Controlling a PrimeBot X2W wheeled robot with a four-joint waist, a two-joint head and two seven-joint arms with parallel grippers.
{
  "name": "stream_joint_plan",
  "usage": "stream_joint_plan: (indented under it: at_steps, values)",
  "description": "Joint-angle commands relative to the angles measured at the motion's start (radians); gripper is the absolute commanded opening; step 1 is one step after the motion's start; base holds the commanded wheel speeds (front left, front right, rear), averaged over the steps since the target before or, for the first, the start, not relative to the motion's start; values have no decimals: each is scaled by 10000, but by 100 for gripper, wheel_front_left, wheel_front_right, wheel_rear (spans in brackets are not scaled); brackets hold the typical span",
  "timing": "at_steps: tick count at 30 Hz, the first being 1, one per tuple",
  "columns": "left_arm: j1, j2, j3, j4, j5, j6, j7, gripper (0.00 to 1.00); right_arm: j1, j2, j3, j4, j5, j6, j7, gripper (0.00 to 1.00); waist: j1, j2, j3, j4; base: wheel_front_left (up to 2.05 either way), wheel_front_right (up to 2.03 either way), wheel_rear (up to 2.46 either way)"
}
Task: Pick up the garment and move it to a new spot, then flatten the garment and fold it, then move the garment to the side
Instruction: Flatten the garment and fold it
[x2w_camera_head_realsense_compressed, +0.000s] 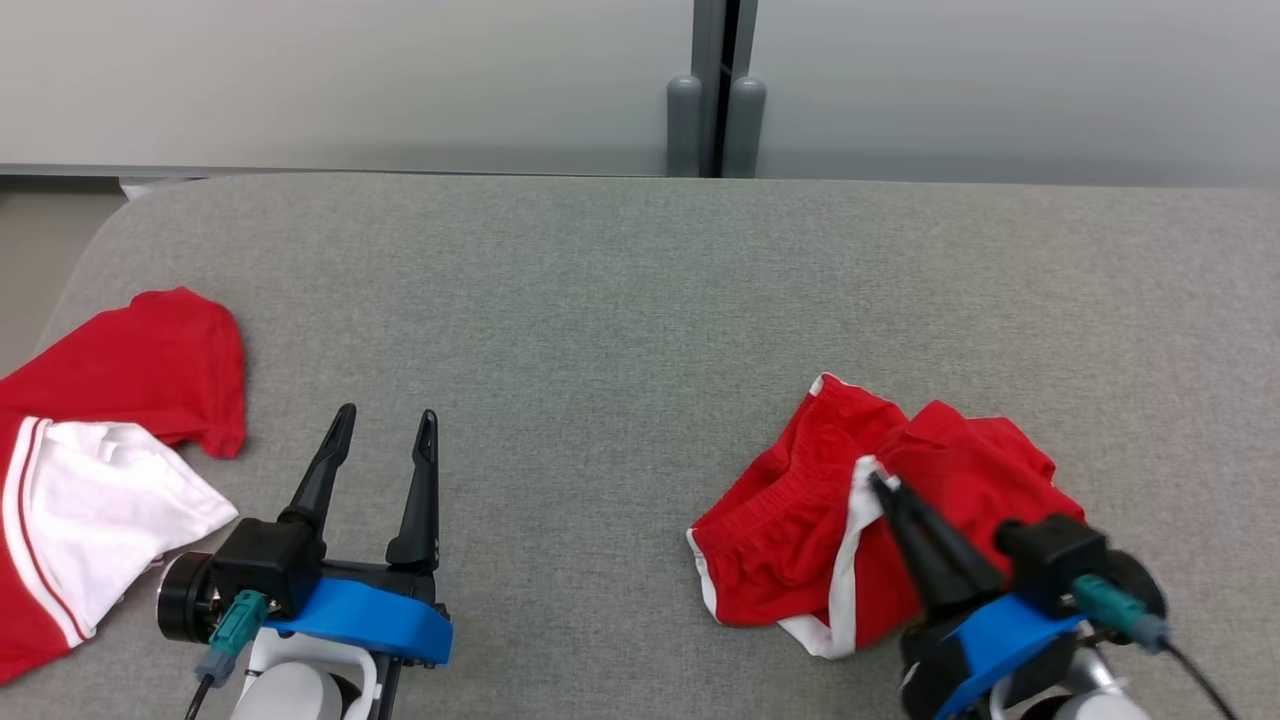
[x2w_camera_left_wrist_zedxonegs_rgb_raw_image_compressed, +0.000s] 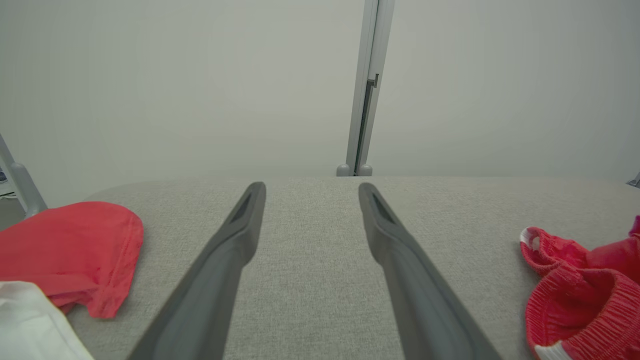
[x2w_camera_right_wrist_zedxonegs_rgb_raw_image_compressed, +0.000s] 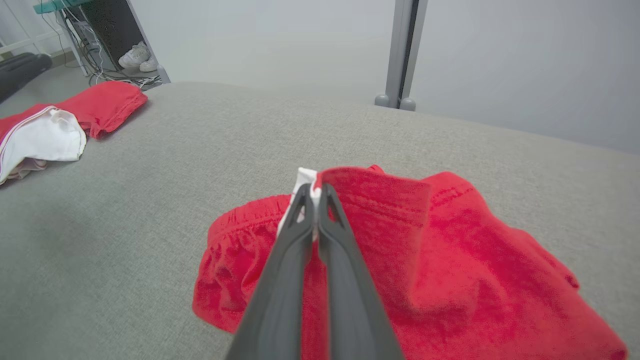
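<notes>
- The crumpled red shorts with white trim (x2w_camera_head_realsense_compressed: 790, 520) lie bunched on the near right of the grey fabric-covered table (x2w_camera_head_realsense_compressed: 600, 300).
- My right gripper (x2w_camera_head_realsense_compressed: 885, 487) has its fingers pressed together on the white-trimmed fold atop the heap. The bite looks thin, so I judge a slow, straight lift best, watching for slip.
- My left gripper (x2w_camera_head_realsense_compressed: 385, 425) hovers near left, fingers apart, holding nothing.
- The middle and far cloth lie bare, which looks like good room for a new spot.
- A second red-and-white garment (x2w_camera_head_realsense_compressed: 100, 470) lies at the left edge; I would steer away from it.

Red-and-white garment (x2w_camera_head_realsense_compressed: 100, 500) partly beyond left edge
</notes>
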Motion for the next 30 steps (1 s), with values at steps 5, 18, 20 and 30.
stream_joint_plan:
  at_steps: [5,18,20,30]
  values:
    - [-34,58,43,-56,40,37,-54,100,135,245,-1594,-120,145,1,-481,0,0,-1,-95,-220,0,0,0]
    - [0,149,17,-117,6,64,-56,100,497,445,-4447,1878,1249,1,-975,100,0,-1,-7,-442,0,0,0]
    - [7,160,2,-124,1,65,-57,100,429,444,-4510,2020,1346,1,-1305,100,0,-1,-11,-458,0,0,0]
    - [245,307,-8,-137,-27,224,-6,100,972,448,-3468,-163,281,1,-1913,100,0,-1,-401,-498,0,0,0]
